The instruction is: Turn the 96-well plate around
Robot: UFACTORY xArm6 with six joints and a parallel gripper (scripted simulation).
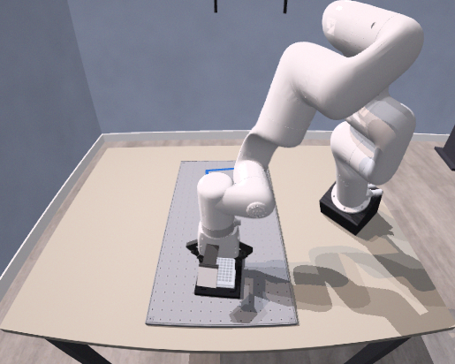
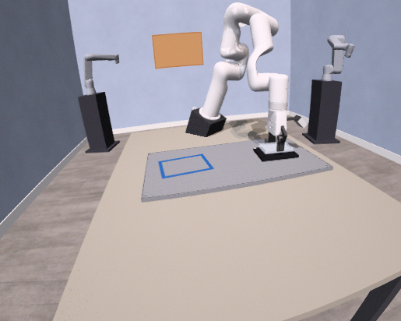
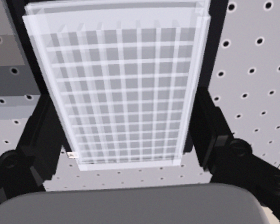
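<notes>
B1 outline (image 2: 186, 166): blue taped rectangle, left end of grey perforated deck (image 2: 235, 173); nothing inside it.
Deck: lies lengthwise on beige bench (image 2: 227, 243); arm base (image 2: 204, 128) mounted on bench behind deck.
Plate (image 3: 119, 85): white 96-well grid, at right end of deck in exterior view, over black nest N1 (image 2: 276, 156); in wrist view slightly skewed against the nest's black edges. Whether fully seated or just lifted: cannot tell. Cut corner: not made out.
Hand (image 3: 125, 143): pointing straight down over N1, closed across the plate, dark fingers pressed to its two long sides, spread wide by the plate's width.
Top view: plate (image 1: 226, 272) partly hidden under wrist, only one strip of wells showing.
Surroundings: two small arms on dark pedestals (image 2: 324, 111) on floor, well apart from bench.
</notes>
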